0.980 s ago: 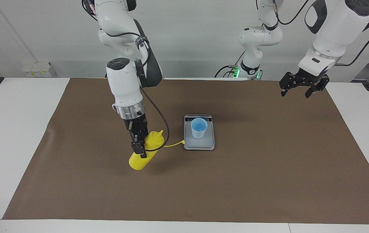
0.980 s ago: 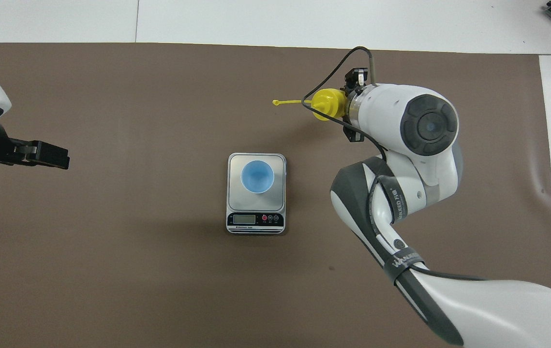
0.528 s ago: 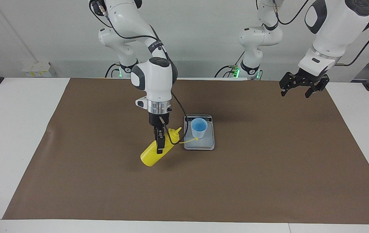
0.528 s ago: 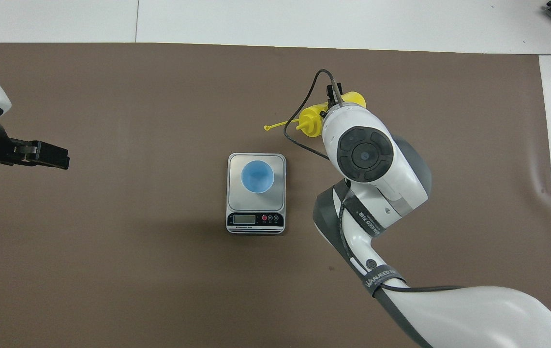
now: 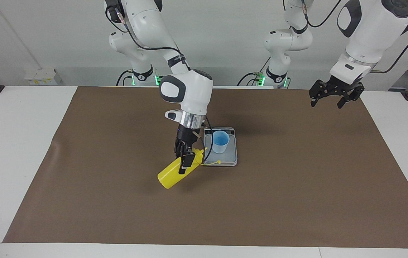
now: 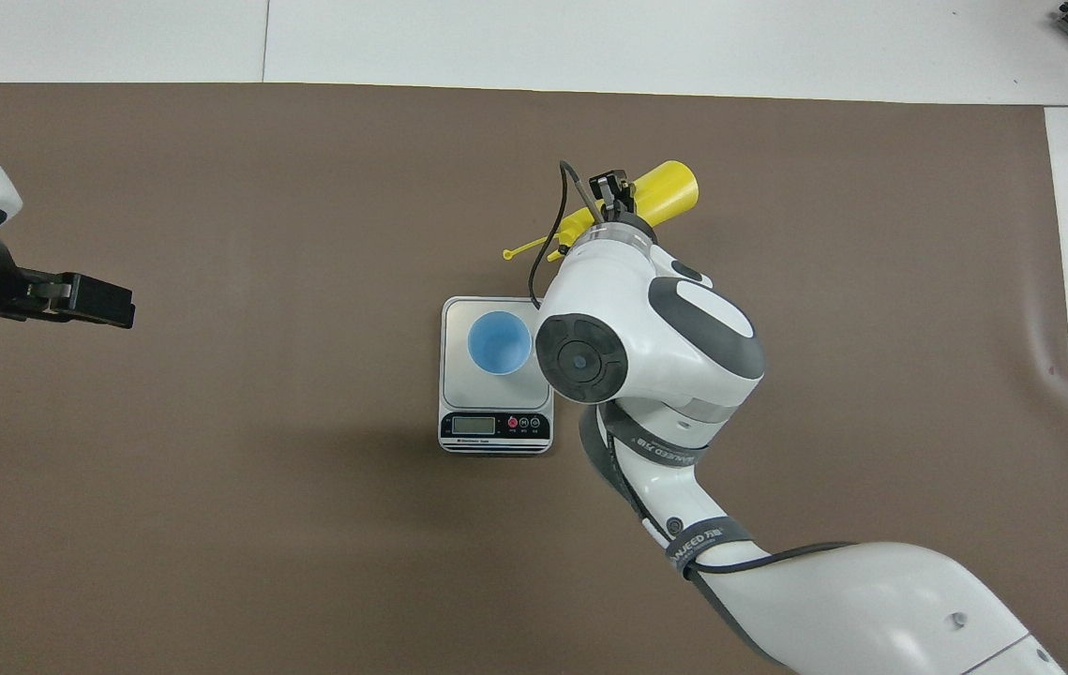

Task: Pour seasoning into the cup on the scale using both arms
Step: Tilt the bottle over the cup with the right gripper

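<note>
Presently catalogued, facing view: right gripper (image 5: 185, 160), fingers clamped on the seasoning (image 5: 179, 170), a yellow squeeze bottle held off the mat and tilted, its base lowest and pointing away from the scale, its nozzle raised toward the scale (image 5: 220, 154); tethered cap (image 5: 217, 162) dangling over the scale's edge farthest from the robots. Cup (image 5: 220, 142), light blue, upright on the weighing plate, not touched by bottle or gripper. Left gripper (image 5: 334, 95), fingers spread and holding nothing, waiting high over the mat (image 5: 297, 200) toward the left arm's end of the table. Overhead view: right arm's wrist housing covers the scale's (image 6: 496, 398) edge toward the right arm's end; seasoning (image 6: 660, 190) base projects past it, cap strap (image 6: 524, 250) trailing just past the scale's edge farthest from the robots; right gripper (image 6: 610, 192) partly seen; cup (image 6: 499, 342) central on the plate; left gripper (image 6: 88, 300) well apart. Handling note, as judgement: carry the nozzle over the cup's mouth before tipping further, keep the dangling cap off the plate so it adds no weight, and tilt slowly so the cup is neither knocked nor overshot.
</note>
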You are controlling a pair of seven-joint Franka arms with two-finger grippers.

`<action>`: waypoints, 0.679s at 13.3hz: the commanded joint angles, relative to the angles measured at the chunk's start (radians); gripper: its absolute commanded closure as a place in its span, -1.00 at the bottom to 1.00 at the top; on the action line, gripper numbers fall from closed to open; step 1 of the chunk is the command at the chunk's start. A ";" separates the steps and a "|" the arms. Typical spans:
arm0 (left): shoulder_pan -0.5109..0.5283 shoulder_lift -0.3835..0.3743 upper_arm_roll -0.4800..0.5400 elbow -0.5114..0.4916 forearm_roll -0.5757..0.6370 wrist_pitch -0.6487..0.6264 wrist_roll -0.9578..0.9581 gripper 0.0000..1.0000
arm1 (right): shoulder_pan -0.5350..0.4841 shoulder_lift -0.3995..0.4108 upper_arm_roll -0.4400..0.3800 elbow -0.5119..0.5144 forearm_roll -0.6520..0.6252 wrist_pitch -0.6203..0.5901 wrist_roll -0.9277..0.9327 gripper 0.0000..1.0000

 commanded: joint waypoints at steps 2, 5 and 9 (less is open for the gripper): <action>0.011 -0.028 -0.005 -0.027 -0.012 -0.005 -0.007 -1.00 | 0.070 0.038 -0.005 0.078 -0.056 -0.087 0.022 1.00; 0.011 -0.028 -0.005 -0.027 -0.012 -0.005 -0.007 -1.00 | 0.100 0.036 -0.002 0.081 -0.147 -0.134 0.022 1.00; 0.011 -0.028 -0.005 -0.027 -0.012 -0.005 -0.007 -1.00 | 0.144 0.036 -0.003 0.068 -0.178 -0.160 0.024 1.00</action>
